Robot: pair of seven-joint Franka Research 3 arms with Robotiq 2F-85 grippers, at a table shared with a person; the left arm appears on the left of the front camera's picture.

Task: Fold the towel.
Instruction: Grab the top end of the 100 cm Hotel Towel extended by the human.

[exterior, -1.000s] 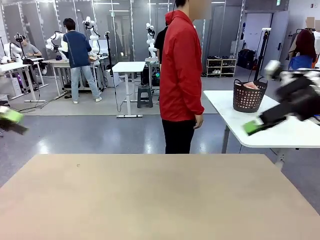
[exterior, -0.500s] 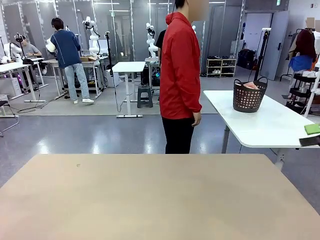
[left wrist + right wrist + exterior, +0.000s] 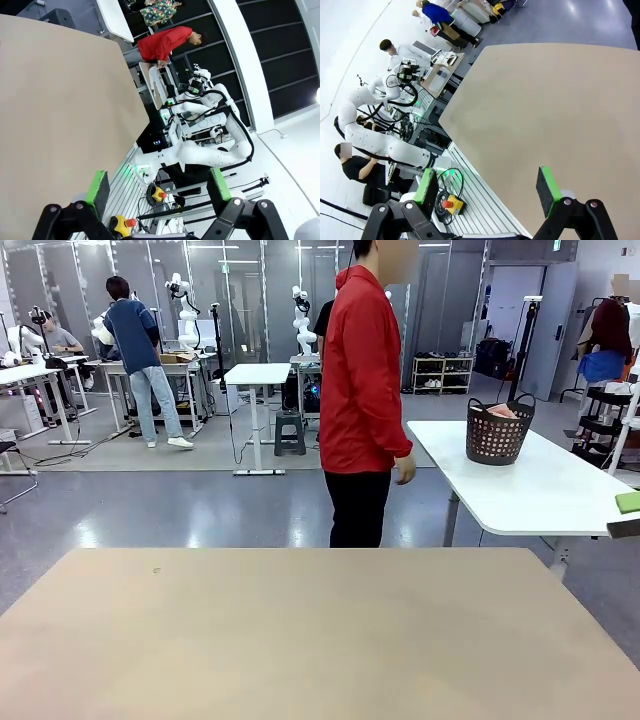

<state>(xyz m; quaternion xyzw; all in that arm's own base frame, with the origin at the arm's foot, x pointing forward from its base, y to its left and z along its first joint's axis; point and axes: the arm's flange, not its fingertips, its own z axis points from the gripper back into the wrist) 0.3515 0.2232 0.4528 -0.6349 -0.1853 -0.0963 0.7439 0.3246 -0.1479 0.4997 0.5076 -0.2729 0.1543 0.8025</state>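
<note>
Front view: the tan desk (image 3: 320,630) lies bare, with no cloth on it. The towel (image 3: 500,411) sits bunched inside the basket (image 3: 497,438) on the white desk (image 3: 540,490) beyond, well apart from the tan desk, with only a pink crest showing above the rim. The person (image 3: 360,390) stands at the far side, turned sideways, one hand (image 3: 405,472) hanging free near the white desk's corner. The right pincer (image 3: 627,514) sits at the picture's right edge, a green pad above a dark finger. A second ago that arm was swinging, blurred, across the white desk, and the left pincer was at the left edge; both have since drawn outward. Left wrist view: the left pincer (image 3: 158,185) stands wide, its pads far apart and holding nothing, over the desk's near edge with floor hardware behind it. Right wrist view: the right pincer (image 3: 486,186) is likewise spread wide and empty, off the desk's corner. Assessment: the arms have cleared the work surface, which suggests a parked, ready stance. Folding has not begun, and the towel must first reach the tan desk, probably by the person's hand.
</note>
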